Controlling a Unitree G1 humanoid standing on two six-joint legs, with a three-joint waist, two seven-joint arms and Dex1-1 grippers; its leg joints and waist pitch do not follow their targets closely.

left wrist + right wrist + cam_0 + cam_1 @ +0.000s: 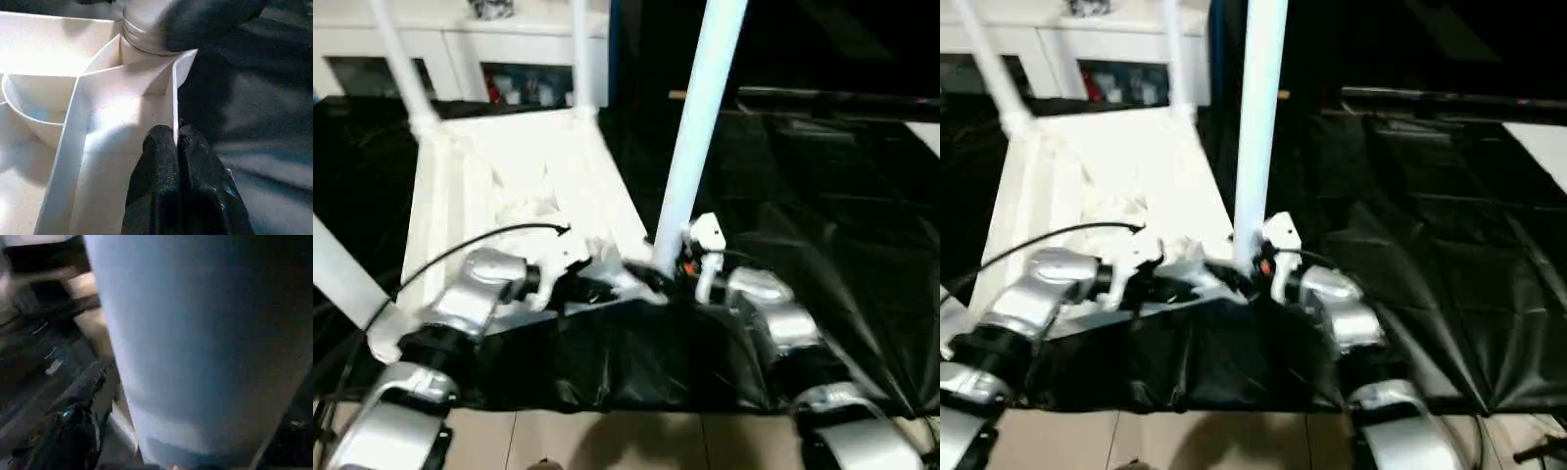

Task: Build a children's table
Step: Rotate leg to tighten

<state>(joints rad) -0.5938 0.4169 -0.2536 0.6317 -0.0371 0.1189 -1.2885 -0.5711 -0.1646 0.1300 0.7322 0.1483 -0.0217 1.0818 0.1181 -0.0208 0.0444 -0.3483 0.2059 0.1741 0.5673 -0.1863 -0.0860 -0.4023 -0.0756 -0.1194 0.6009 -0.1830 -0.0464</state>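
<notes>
The white tabletop lies upside down on a black sheet, its ribbed underside up. Two white legs stand in its far corner sockets, one on the left and one on the right. A third leg rises at the near left. A fourth leg stands upright in the near right corner socket. My left gripper is shut on the thin rim wall just beside that socket. My right gripper sits against the base of the fourth leg, which looms very close in the right wrist view.
A white cabinet with glass doors stands behind the tabletop. The black sheet spreads out to the right. A strip of light floor tiles runs along the near edge. A black cable arcs over my left forearm.
</notes>
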